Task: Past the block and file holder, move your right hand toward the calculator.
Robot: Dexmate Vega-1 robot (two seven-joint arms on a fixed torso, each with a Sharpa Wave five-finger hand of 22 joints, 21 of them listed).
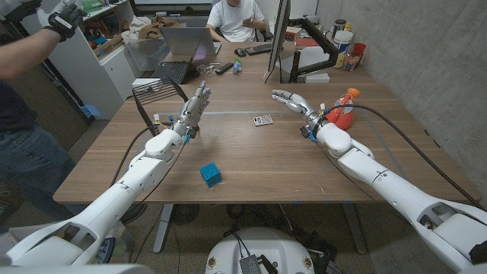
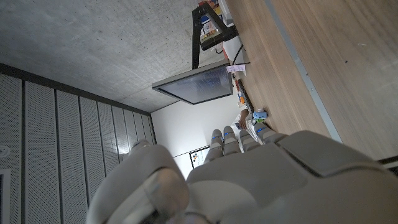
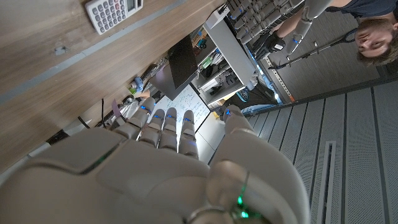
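Hovering near the calculator (image 1: 263, 120), right hand (image 1: 293, 100) holds nothing, fingers apart; no legible writing.

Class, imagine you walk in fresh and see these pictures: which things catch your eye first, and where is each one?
Two white arms reach over the wooden table, the left hand raised beside a black wire file holder, the right hand held open above the table beyond a small calculator. A bright blue block sits alone near the front edge, and an orange spray bottle stands by the right arm.

The wooden table (image 1: 251, 164) carries a calculator (image 1: 263, 120), block (image 1: 211, 175), and file holder (image 1: 158, 97).
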